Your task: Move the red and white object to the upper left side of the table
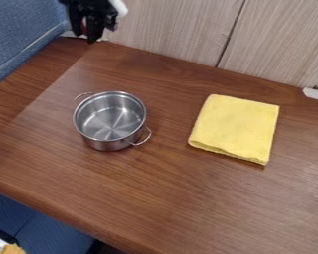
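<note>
The black two-finger gripper is held over the far left corner of the brown wood-grain table, above and behind the shiny steel pot with its thin wire handles. Beside the gripper's dark body a rounded white piece is seen at the very top edge, with a dull reddish trace lower down; this is perhaps the red and white object, though the view there is too poor for certainty. Whether the gripper is apart, closed together or clamped on anything cannot be told.

From its rounded, smooth look, the object is judged to be light and fairly stiff, more likely slippery than fragile. It is best taken across its narrow middle, with moderate, even pressure; if it is pinched near an end, it may be swung or twisted loose. A low, gentle release onto the upper left of the table is called for, so that rolling is avoided and the pot is not knocked. The folded yellow cloth lies well apart, to the right.
</note>
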{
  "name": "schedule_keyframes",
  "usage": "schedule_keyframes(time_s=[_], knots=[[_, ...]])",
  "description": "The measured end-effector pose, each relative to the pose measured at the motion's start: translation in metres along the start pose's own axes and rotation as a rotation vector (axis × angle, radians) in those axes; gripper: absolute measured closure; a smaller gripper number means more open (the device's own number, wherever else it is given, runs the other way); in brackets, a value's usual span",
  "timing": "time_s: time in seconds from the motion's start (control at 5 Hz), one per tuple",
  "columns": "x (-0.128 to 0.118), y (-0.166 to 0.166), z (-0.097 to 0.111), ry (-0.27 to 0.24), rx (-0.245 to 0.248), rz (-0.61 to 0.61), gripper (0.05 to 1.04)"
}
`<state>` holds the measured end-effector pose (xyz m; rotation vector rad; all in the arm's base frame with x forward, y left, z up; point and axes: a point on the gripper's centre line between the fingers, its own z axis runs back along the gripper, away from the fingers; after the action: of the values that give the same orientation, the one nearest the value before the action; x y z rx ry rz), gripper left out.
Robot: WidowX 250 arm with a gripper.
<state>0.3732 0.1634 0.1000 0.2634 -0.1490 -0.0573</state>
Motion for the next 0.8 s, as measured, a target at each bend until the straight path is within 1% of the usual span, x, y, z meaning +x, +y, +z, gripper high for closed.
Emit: schedule_keyframes(time_s=[0.2, 0.4, 0.6, 0.8], knots=[[-0.005, 0.01, -0.028, 0.047, 0.002, 0.009, 0.721], [-0.011, 0.015, -0.049, 0.059, -0.023, 0.018, 0.721], [-0.004, 0.003, -0.059, 0.06, -0.056, -0.005, 0.721], [-0.002, -0.002, -0.063, 0.068, -0.067, -0.018, 0.721]])
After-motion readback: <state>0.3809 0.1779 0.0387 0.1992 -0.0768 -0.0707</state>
